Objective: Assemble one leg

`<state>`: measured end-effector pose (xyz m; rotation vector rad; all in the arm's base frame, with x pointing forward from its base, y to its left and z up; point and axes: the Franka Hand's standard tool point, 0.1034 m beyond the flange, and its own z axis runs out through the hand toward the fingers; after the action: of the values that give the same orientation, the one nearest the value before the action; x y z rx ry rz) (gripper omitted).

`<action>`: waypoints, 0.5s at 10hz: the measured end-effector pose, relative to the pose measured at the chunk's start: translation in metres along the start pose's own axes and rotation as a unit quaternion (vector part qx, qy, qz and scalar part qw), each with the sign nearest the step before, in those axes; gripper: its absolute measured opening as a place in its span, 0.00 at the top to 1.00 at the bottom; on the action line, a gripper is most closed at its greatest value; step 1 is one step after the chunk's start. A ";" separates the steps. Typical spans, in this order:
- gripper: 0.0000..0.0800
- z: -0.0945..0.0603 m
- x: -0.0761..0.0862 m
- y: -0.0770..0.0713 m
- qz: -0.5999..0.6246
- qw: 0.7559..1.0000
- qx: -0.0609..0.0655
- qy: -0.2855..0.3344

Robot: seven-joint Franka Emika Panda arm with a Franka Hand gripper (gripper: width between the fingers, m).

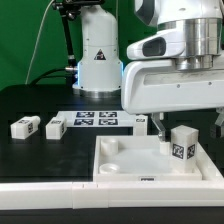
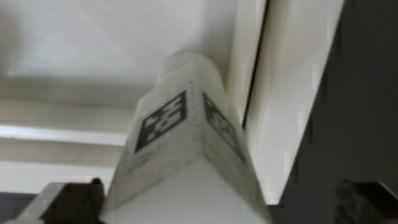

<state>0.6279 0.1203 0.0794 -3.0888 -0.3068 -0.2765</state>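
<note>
A leg (image 1: 183, 141), a white block with square tag markers, stands upright in the tray (image 1: 120, 165) near the corner at the exterior view's right. My gripper (image 1: 186, 132) hangs over it, one finger (image 1: 160, 131) on each side. In the wrist view the leg (image 2: 187, 130) fills the middle between my gripper's (image 2: 214, 208) dark fingertips (image 2: 71, 203). The jaws are spread wide, and a gap shows beside the leg on one side. Two more legs (image 1: 25, 127) (image 1: 55, 128) lie on the black table at the exterior view's left.
The marker board (image 1: 95, 120) lies flat behind the tray. The robot's white base (image 1: 98, 50) stands at the back. The tray has raised rims and a round socket (image 1: 112, 168) near its front corner on the exterior view's left.
</note>
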 end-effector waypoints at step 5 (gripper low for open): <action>0.34 0.001 -0.001 0.004 -0.139 0.990 -0.006 0.000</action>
<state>0.6283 0.1160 0.0785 -3.0527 -0.7401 -0.2833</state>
